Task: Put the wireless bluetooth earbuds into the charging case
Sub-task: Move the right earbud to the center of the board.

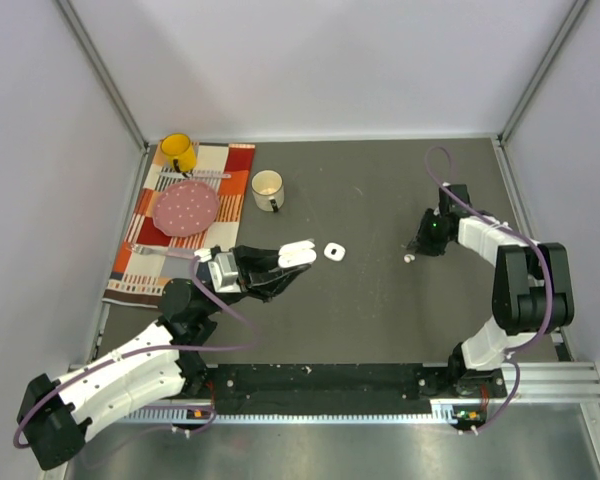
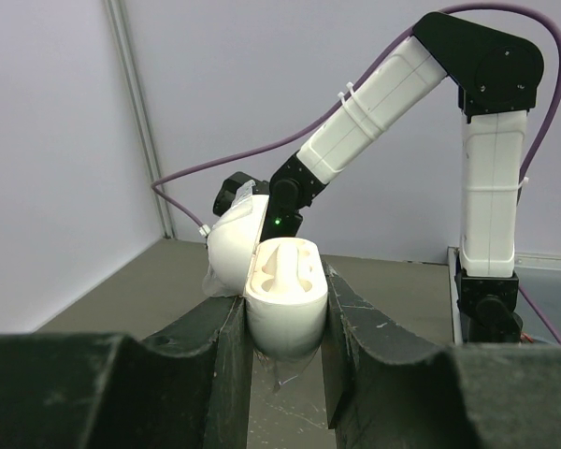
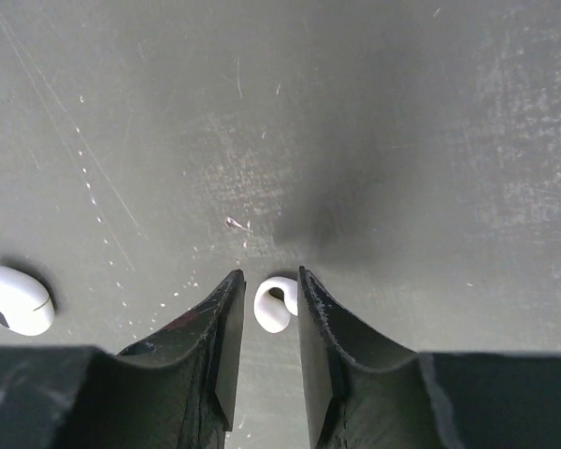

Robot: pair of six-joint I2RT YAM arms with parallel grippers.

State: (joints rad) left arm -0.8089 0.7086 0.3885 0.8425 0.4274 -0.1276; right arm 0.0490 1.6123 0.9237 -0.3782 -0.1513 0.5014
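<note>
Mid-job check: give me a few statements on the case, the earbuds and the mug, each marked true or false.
1. The left gripper holds the case with its lid open. True.
2. An earbud already sits in the case. False: both wells look empty in the left wrist view.
3. An earbud lies between the fingers of the right gripper. True.
4. The yellow mug stands on bare table. False: it stands on the striped cloth.
</note>
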